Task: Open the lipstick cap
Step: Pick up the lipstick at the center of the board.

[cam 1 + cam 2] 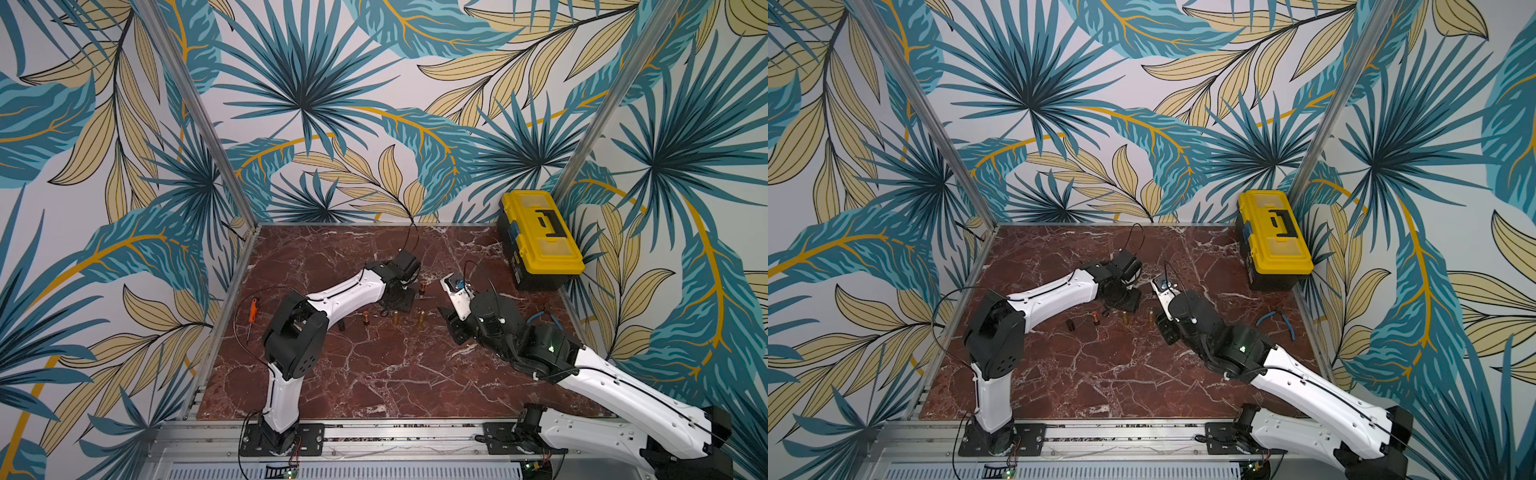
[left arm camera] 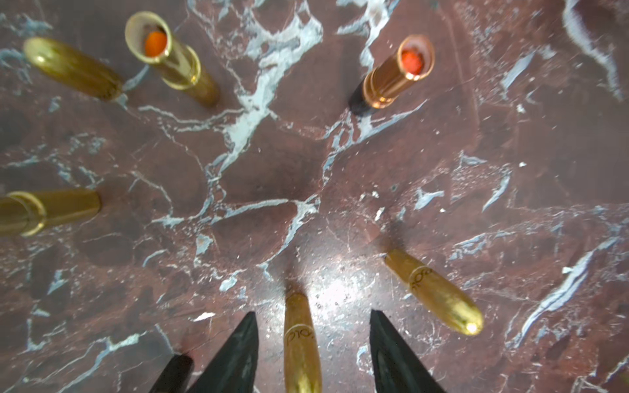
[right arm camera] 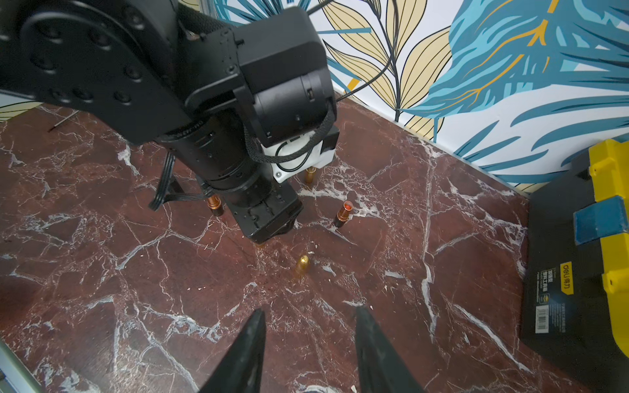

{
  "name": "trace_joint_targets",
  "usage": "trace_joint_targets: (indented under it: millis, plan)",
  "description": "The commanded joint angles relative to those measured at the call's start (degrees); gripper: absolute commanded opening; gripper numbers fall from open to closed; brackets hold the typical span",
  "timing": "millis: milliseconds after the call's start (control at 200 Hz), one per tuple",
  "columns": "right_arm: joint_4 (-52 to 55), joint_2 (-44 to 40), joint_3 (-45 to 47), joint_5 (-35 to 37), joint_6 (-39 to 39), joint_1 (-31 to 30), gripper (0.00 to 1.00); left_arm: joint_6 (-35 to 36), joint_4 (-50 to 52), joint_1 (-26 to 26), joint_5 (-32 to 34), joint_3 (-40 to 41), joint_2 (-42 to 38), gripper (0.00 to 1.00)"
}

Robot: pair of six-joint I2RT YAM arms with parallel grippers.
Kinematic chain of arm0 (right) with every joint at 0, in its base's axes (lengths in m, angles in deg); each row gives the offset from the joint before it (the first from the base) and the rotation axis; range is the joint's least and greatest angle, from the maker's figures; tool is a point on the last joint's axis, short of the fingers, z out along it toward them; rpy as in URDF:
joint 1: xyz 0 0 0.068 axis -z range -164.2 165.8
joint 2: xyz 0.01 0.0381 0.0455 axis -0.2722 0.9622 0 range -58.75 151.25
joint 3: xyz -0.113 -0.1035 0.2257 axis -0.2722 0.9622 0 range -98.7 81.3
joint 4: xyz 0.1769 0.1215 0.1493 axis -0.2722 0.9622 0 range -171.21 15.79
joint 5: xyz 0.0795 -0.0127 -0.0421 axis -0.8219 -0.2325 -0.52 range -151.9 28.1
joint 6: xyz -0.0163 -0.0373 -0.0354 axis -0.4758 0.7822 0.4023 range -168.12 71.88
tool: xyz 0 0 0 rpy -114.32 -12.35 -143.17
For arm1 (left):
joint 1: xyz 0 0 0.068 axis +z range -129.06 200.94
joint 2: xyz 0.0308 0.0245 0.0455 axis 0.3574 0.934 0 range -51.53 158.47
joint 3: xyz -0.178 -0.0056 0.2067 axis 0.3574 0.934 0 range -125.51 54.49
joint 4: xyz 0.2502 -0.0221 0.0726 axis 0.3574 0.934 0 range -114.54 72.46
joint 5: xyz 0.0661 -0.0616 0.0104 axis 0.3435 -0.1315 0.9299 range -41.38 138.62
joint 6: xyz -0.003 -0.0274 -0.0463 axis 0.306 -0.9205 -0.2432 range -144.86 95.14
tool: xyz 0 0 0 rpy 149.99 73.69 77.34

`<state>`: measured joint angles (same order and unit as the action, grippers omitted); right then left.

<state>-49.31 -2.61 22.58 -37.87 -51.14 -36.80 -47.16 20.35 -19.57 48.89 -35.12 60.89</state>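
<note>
Mid-frame in both top views, the left end effector (image 2: 313, 312) points down over a gold lipstick (image 2: 302, 343) standing upright on the marble surface (image 2: 476, 170). Jaws open, one on each side of it, gaps visible. Right end effector (image 3: 311, 309): jaws apart, nothing between them. Yellow toolbox (image 1: 538, 232) sits right of centre, at the back.

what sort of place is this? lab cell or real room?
Most likely a staged robot test cell, not a real room: leaf-print wall panels between aluminium frame posts, a marble-look tabletop, and left arm and right arm bolted to a front rail.
</note>
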Motion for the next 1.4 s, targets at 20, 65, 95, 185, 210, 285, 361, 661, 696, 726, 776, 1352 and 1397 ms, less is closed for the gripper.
trace_joint_targets:
  millis: [20,65,95,185,210,285,361,661,696,726,776,1352,1397]
  plan:
    - [0.0,-0.1,1.3,0.6,-0.7,0.1,0.43,0.8,1.6,-0.2,1.5,-2.1,-0.5,0.53]
    - [0.0,0.1,1.3,0.5,-0.8,0.1,0.43,0.8,2.0,-0.2,1.3,-2.1,-0.2,0.51]
    - [-0.1,0.3,1.3,0.4,-0.7,0.1,0.42,0.6,2.3,-0.2,1.1,-2.0,-0.1,0.51]
    - [-0.4,0.4,1.6,0.4,-0.7,0.1,0.42,0.4,2.5,-0.3,0.1,-1.3,-0.2,0.46]
    - [-0.5,0.3,1.7,0.3,-0.8,0.1,0.42,0.3,2.6,-0.3,-0.1,-1.1,-0.3,0.45]
    - [-0.8,0.4,1.9,0.1,-0.8,0.1,0.41,0.2,2.6,-0.4,-0.2,-0.7,-0.4,0.42]
    - [-0.9,0.6,1.9,-0.2,-0.8,0.1,0.41,0.2,2.7,-0.4,-0.3,-0.5,-0.5,0.41]
    - [-1.5,1.5,1.7,-0.6,-0.4,0.1,0.41,0.3,4.6,-0.5,-0.6,-0.4,-0.1,0.48]
    - [-1.6,1.6,1.7,-0.7,-0.2,0.1,0.41,0.4,4.7,-0.5,-0.8,-0.4,-0.1,0.49]
    - [-1.6,1.7,1.7,-0.7,-0.3,0.1,0.41,0.3,4.7,-0.5,-0.9,-0.3,-0.1,0.49]
    - [-1.7,1.8,1.7,-0.6,-0.3,0.2,0.43,0.3,4.8,-0.5,-1.1,-0.2,-0.1,0.49]
    - [-2.5,2.3,1.4,-0.8,0.3,0.1,0.44,0.2,6.5,-0.6,-2.8,0.7,1.0,0.46]
    - [-2.6,2.4,1.4,-0.9,0.3,0.1,0.44,0.2,6.5,-0.6,-2.8,0.9,1.0,0.47]
